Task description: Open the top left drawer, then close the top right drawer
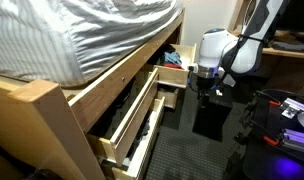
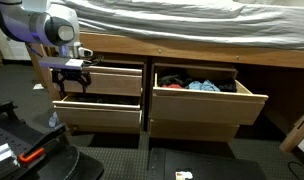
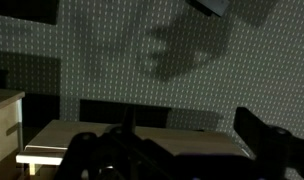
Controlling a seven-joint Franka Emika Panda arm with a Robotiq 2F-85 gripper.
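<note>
The top left drawer [image 1: 135,102] is long pale pine and stands pulled out with black clothing inside; it also shows in an exterior view [image 2: 104,82]. The top right drawer [image 2: 207,112] is pulled far out and holds blue and mixed-colour clothes; it is the shorter far drawer [image 1: 173,73]. My gripper [image 1: 205,88] [image 2: 70,80] hangs out in front of the drawers, open and empty, touching nothing. In the wrist view the gripper [image 3: 182,130] has its fingers spread over a pale pine board [image 3: 142,142]; I cannot tell which drawer that is.
A shallower pine drawer [image 1: 142,140] [image 2: 97,114] sticks out further below the top left drawer. A black box [image 1: 212,118] stands on the carpet off to the side of the gripper. Black equipment with orange parts [image 2: 22,150] sits on the floor. The mattress [image 1: 92,35] overhangs the bed frame.
</note>
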